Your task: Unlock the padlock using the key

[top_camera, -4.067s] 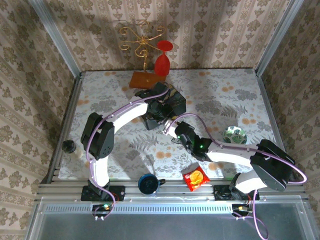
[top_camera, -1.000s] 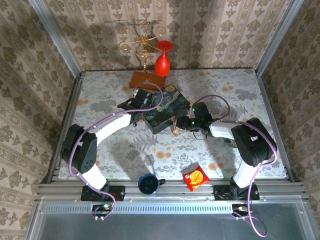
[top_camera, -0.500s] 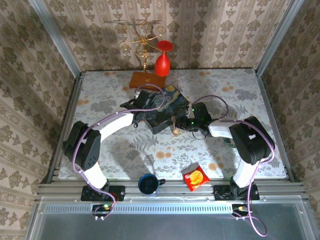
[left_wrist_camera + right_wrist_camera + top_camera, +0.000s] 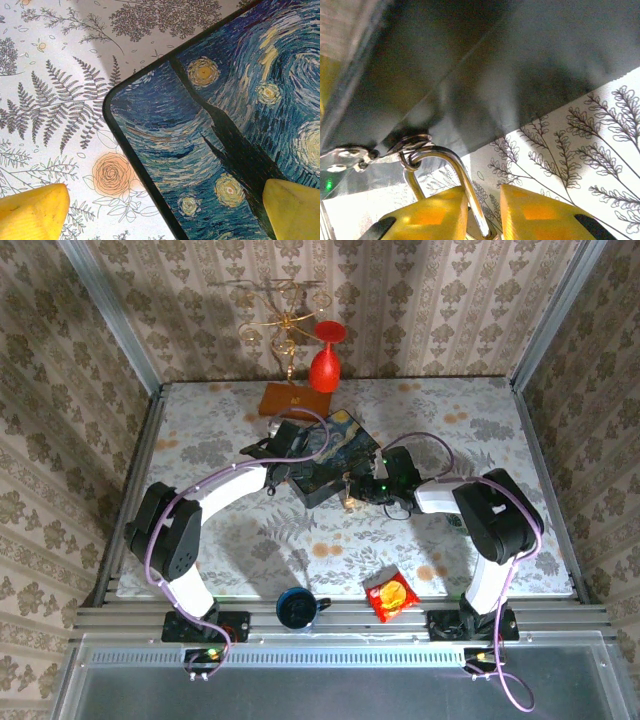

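Two grippers: left gripper (image 4: pixel 162 212) has its jaws wide apart over a corner of the box (image 4: pixel 235 100) lid and grips nothing; right gripper (image 4: pixel 481 199) has its fingers closed in on the padlock (image 4: pixel 464 182)
Padlock location: hangs at the box front from the clasp (image 4: pixel 350 152), with the shackle (image 4: pixel 436 150) threaded through the clasp ring; the body sits low between the right fingers, mostly hidden
Box restraint: none, as judged; the box rests free on the table (image 4: pixel 50 75)
Risk 1: box slides or tips if the right arm pulls or twists the padlock; cause, nothing holds the box
Risk 2: shackle binds in the ring and the clasp bends; cause, side load from the right grip
Risk 3: padlock slips from the fingers; cause, small smooth body and narrow grip
Risk 4: key misses its slot; cause, padlock underside hidden, so its facing cannot be told
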Robot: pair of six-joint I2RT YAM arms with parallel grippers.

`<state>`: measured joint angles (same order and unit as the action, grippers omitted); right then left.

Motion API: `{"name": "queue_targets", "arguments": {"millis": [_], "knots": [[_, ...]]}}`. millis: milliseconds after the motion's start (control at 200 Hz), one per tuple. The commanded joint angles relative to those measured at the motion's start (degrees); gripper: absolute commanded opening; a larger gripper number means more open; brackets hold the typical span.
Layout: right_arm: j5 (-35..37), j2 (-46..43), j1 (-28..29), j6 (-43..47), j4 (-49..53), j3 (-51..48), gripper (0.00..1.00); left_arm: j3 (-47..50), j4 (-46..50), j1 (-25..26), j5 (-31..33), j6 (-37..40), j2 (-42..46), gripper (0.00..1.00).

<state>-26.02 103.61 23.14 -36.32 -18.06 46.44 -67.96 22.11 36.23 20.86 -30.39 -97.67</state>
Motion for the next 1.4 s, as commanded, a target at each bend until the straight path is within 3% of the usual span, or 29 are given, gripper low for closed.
{"name": "queue_targets", "arguments": {"millis": [0, 660, 1396], "knots": [[-1.0, 1.5, -0.3, 0.5, -1.5, 1.9, 0.24, -1.9, 2.5, -0.5, 1.1, -0.4, -0.2, 1.00], [-0.2, 1.9, -0.3, -2.7, -5.3, -0.1, 0.00, -1.7, 3.3, -0.5, 1.6, -0.9, 0.0, 1.00], [2.2, -0.9, -0.3, -12.4, -9.1, -2.6, 0.00, -2.3, 8.2, -0.5, 6.4, 0.7, -1.1, 1.00]]}}
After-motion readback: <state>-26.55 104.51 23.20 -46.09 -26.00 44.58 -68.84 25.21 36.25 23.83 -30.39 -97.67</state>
